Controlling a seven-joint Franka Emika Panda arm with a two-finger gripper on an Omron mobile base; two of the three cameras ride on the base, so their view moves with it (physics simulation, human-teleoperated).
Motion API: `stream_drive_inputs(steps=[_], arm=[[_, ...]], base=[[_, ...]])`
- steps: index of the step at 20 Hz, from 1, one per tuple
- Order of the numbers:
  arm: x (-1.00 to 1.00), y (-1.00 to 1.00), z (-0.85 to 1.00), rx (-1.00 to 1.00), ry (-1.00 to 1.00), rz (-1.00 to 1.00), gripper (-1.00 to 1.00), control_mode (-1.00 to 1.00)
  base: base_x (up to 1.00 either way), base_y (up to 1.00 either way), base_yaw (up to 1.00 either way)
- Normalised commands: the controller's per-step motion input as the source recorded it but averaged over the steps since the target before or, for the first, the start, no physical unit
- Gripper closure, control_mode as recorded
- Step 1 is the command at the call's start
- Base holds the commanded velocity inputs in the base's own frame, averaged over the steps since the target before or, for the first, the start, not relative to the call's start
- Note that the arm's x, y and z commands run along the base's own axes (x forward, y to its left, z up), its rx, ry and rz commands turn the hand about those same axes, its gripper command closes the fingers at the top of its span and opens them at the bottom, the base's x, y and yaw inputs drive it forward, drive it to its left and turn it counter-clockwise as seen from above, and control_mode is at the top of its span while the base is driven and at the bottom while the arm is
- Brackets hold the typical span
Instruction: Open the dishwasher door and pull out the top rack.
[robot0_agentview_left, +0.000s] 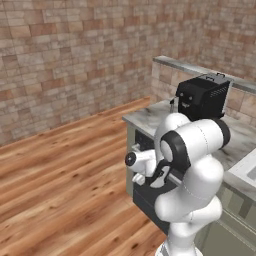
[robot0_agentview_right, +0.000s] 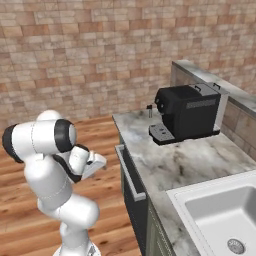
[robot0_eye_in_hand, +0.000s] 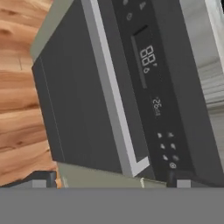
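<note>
The dishwasher door (robot0_eye_in_hand: 74, 100) is a dark grey panel standing shut under the counter, rolled sideways in the hand view. Its long silver bar handle (robot0_eye_in_hand: 114, 92) runs beside the black control strip (robot0_eye_in_hand: 162, 96) with white marks. From the right base view the door (robot0_agentview_right: 131, 205) shows edge-on, its handle (robot0_agentview_right: 128, 172) sticking out toward the floor side. My gripper (robot0_eye_in_hand: 111, 180) is open, its two dark tips wide apart, a short way in front of the handle's end. In the base views the gripper (robot0_agentview_right: 99, 163) (robot0_agentview_left: 142, 179) hovers close to the door's upper edge. The top rack is hidden behind the door.
A black coffee machine (robot0_agentview_right: 187, 112) stands on the marble counter (robot0_agentview_right: 190, 160) above the dishwasher. A white sink (robot0_agentview_right: 220, 215) is set in the counter nearer the base. Wooden floor (robot0_agentview_left: 60, 190) stretches out in front of the door, with brick walls behind.
</note>
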Motion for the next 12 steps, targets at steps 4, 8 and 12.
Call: stream_drive_inputs(steps=[4,8,12], arm=[[0.18,-0.06,-0.11,-0.09,-0.02,0.02,-1.0,-1.0],[0.19,0.0,-0.01,-0.08,0.0,0.0,-1.0,-1.0],[0.18,0.0,0.0,-0.08,0.0,0.0,-1.0,-1.0]], base=[[0.0,0.0,0.0],[0.0,0.0,0.0],[0.0,0.0,0.0]])
